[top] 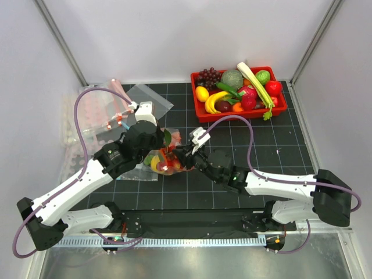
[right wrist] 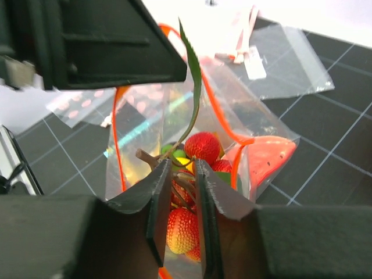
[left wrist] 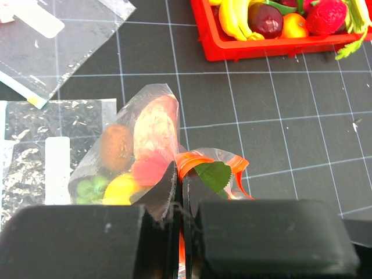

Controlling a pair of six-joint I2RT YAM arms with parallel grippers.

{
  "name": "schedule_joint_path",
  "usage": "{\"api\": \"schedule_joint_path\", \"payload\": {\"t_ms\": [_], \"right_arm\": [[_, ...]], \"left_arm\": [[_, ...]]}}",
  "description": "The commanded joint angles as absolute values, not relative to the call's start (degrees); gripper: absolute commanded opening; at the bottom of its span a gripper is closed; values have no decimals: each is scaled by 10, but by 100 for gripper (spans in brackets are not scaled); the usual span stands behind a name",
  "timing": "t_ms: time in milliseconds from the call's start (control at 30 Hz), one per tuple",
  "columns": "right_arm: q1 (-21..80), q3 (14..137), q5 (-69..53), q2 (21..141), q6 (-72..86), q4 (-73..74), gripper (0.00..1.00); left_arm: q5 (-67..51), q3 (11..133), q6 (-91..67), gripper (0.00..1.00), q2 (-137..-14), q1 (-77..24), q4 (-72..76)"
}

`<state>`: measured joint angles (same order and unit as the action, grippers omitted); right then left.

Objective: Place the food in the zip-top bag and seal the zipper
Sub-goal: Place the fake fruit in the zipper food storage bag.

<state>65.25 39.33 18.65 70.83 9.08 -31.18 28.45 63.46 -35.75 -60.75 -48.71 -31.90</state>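
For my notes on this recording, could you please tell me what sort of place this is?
Most likely a robot lab test cell: a dark gridded mat serves as the work surface, plain white panels in metal framing enclose it, and a red tray holds toy produce.

Our left tool [left wrist: 179,174] is pinched tight, our right tool [right wrist: 181,170] narrowed to a slit. Both arms stretch inward, tools almost meeting.

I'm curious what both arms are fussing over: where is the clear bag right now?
In the overhead view, the clear bag sits mid-table, down-left of the red tray. The left gripper pinches it, and the right gripper is at its mouth.
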Motion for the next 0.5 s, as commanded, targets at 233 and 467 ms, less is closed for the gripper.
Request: {"api": "schedule_joint_path", "payload": {"t_ms": [233, 467], "right_arm": [[649, 429, 195, 746, 114, -352, 34], [642, 427, 218, 747, 123, -367, 41]], "left_arm": [[223, 633, -346, 3, -597, -486, -254], [193, 630, -340, 3, -597, -486, -247]]}}
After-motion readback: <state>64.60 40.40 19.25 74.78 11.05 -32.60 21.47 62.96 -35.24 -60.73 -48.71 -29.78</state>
